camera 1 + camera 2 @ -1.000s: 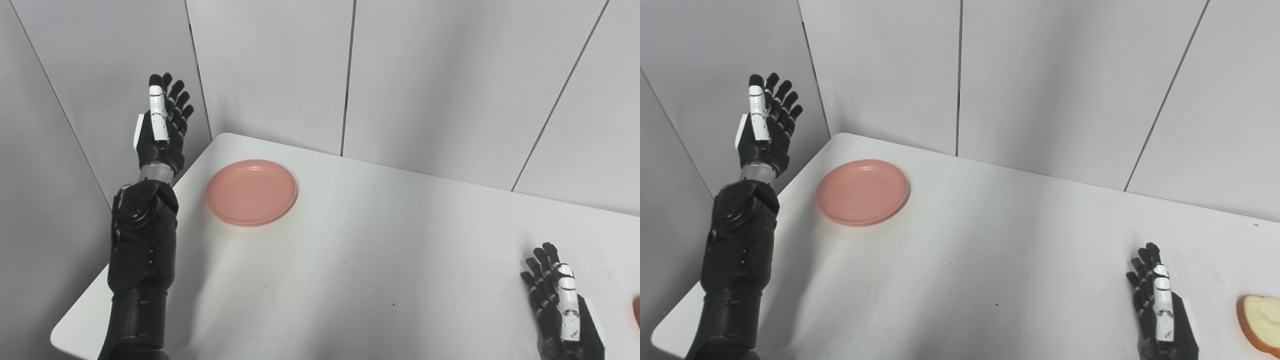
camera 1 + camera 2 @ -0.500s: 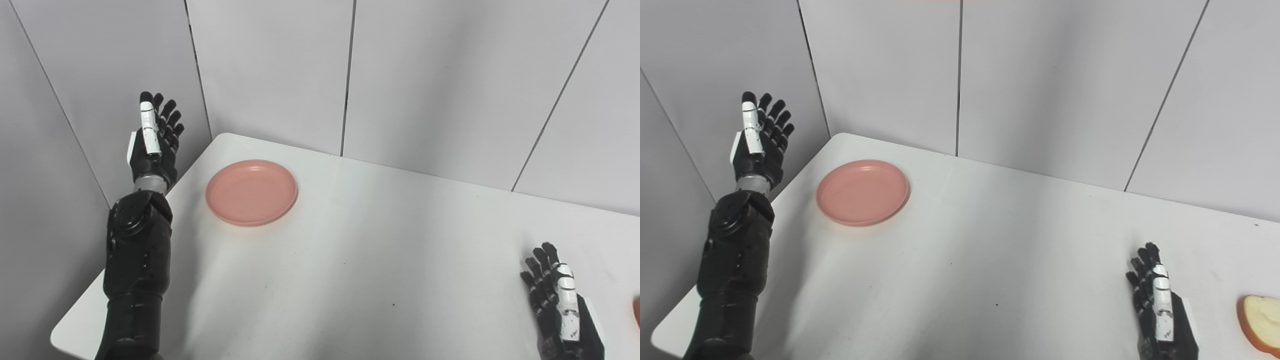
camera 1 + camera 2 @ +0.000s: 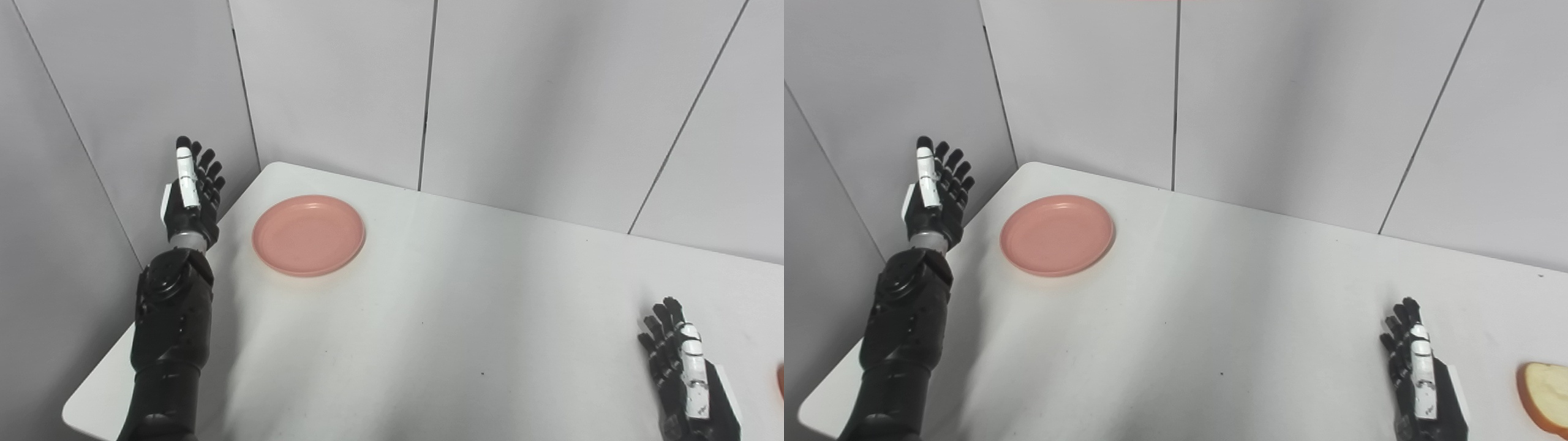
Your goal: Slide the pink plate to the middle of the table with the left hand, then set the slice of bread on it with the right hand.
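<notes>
1. The pale, brown-crusted slice of bread point(image 3: 1542, 397) is cut off at the right edge (a sliver in the left eye view).
2. One round pink plastic plate point(image 3: 309, 234) sits near the white worktop's point(image 3: 441, 318) far left corner.
3. Two hands: the black left hand point(image 3: 191, 195) is raised beside the plate, fingers point(image 3: 184, 168) spread, empty; the black right hand point(image 3: 1421, 383) is low, fingers open, empty.

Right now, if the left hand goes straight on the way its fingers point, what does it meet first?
Probably the grey wall panel. The left hand points up and away beside the table's left edge, not toward the pink plate. Depth is unclear.
</notes>
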Robot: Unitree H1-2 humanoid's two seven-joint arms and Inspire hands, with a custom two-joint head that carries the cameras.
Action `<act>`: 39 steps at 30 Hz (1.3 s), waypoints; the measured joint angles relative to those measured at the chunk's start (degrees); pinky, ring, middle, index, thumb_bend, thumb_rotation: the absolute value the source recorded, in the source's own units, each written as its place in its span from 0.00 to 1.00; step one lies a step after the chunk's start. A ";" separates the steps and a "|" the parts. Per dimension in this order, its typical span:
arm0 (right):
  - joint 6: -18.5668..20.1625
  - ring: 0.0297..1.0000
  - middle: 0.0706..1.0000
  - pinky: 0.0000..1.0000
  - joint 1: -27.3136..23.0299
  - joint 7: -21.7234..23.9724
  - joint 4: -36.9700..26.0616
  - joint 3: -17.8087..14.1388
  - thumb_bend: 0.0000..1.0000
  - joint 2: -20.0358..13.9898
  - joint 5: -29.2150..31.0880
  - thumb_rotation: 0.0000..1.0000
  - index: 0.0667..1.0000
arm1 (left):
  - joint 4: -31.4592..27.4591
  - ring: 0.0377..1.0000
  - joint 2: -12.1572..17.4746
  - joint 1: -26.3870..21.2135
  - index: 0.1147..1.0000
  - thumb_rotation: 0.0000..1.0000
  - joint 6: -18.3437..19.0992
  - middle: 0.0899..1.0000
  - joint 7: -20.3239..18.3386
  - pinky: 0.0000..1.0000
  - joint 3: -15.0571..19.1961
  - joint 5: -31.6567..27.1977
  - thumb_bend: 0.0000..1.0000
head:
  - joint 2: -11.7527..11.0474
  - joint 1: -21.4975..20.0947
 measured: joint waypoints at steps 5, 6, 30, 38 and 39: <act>0.00 1.00 1.00 1.00 0.06 -0.08 -0.08 0.00 0.16 0.00 -0.33 1.00 1.00 | 1.67 0.98 -0.04 -0.01 0.97 1.00 -0.25 0.97 -0.01 0.99 0.06 -1.21 0.61 | 0.35 -0.09; 0.00 1.00 1.00 1.00 0.07 -0.11 -0.14 0.01 0.16 0.00 -0.52 1.00 1.00 | 2.06 0.98 -0.04 -0.01 0.96 1.00 -0.36 0.97 0.01 0.99 -0.03 -1.20 0.60 | 0.35 -0.09; 0.01 1.00 1.00 1.00 0.26 -0.04 -0.32 -0.10 0.23 -0.06 -0.20 1.00 1.00 | 13.21 0.99 -2.32 -1.25 0.97 1.00 -8.10 0.98 -2.16 1.00 -4.31 -1.13 0.63 | 1.05 -0.35; 0.00 1.00 1.00 1.00 0.26 0.03 -0.28 -0.09 0.23 -0.07 -0.12 1.00 1.00 | 18.53 0.99 -2.35 -3.49 0.98 1.00 -11.83 0.98 -3.81 1.00 -5.58 -1.24 0.64 | 1.23 -0.53; 0.01 1.00 1.00 1.00 0.26 0.03 -0.33 -0.05 0.24 -0.08 -0.19 1.00 1.00 | 18.97 0.99 -2.34 -3.73 0.98 1.00 -11.95 0.98 -3.83 1.00 -5.69 -1.24 0.64 | 1.32 -0.70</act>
